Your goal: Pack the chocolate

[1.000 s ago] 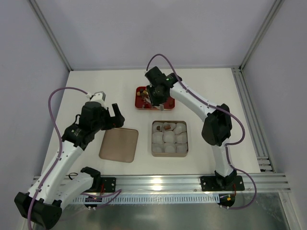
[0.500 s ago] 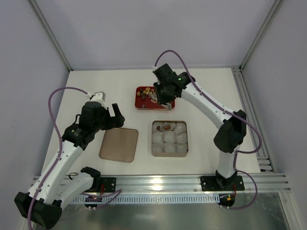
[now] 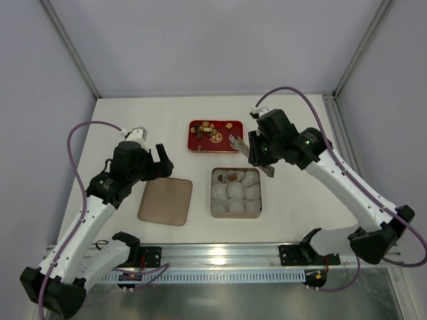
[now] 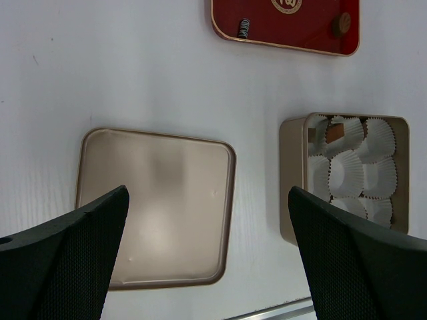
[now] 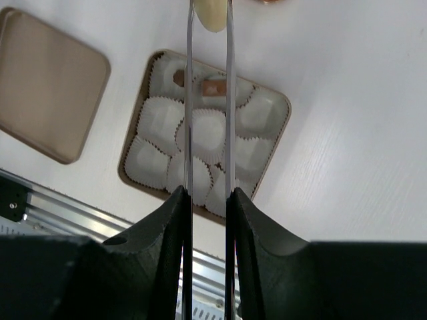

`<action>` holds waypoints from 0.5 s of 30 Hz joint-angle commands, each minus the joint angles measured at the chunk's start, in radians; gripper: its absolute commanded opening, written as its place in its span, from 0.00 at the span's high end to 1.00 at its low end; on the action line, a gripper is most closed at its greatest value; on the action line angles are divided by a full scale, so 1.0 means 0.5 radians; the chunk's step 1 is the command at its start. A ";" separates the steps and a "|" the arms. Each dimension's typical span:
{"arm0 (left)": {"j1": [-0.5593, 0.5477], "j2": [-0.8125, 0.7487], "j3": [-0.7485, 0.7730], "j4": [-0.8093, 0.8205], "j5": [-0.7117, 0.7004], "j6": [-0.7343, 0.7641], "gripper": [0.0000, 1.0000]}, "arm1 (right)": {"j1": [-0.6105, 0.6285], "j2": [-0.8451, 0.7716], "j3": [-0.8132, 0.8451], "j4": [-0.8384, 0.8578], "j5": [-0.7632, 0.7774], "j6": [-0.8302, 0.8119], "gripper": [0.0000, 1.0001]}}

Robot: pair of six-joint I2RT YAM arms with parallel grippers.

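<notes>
Right end effector (image 5: pixel 209 5): long thin fingers drawn narrow, pinching one cream chocolate (image 5: pixel 212 19) at the very tips. The grip looks light, and only the lower edge of the piece shows.

Where the piece sits: out past my fingertips' far end, just beyond the far rim of the box (image 5: pixel 285 110) on the side toward the red tray (image 3: pixel 193 143). It is above the surface, not yet over any cup.

The relation that matters: the paper cups lie back along my fingers, toward my wrist. My long axis runs at a slant to the box's rows, with the middle column partly behind the shafts in my wrist view.

The far row already has a brown round piece (image 5: pixel 179 78) left of my fingers and a tan square piece (image 5: pixel 213 88) under them. The far cup (image 5: pixel 263 110) to my right looks empty, but the far middle cup is the closest one to the tips. My judgement: pull back a little, shift right, then lower.

The loose chocolates (image 3: pixel 210 130) in the tray lie ahead of my tips.

Left end effector (image 4: pixel 207 193): spread wide, holding nothing, hanging above the lid (image 4: pixel 157 207). It is well apart from the box, so the right arm is clearly the nearer one.

Risk, as I judge it: the round piece may roll out of so thin a pinch.
</notes>
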State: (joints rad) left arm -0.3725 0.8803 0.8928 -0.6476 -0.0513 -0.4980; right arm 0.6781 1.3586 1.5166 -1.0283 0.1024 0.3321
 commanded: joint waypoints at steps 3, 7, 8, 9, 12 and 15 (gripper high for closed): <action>0.006 -0.009 0.000 0.046 0.001 -0.016 0.01 | 0.000 -0.342 -0.363 -0.124 0.044 0.115 0.67; 0.006 0.010 0.003 0.046 0.014 -0.016 0.00 | 0.000 -0.496 -0.539 -0.177 0.035 0.170 0.67; 0.006 0.016 0.003 0.046 0.014 -0.016 0.00 | 0.000 -0.520 -0.572 -0.180 0.034 0.176 0.67; 0.006 0.019 0.003 0.049 0.011 -0.019 0.00 | 0.000 -0.539 -0.633 -0.183 0.031 0.183 0.67; 0.006 0.022 0.003 0.050 0.008 -0.016 0.00 | -0.003 -0.579 -0.723 -0.171 0.004 0.198 0.67; 0.006 0.025 0.000 0.046 0.011 -0.016 0.00 | 0.000 -0.582 -0.778 -0.125 -0.030 0.204 0.67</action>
State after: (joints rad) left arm -0.3725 0.8909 0.8928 -0.6476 -0.0509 -0.4980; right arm 0.6785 1.0855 1.1431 -1.1271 0.1009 0.4152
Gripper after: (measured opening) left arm 0.996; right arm 0.338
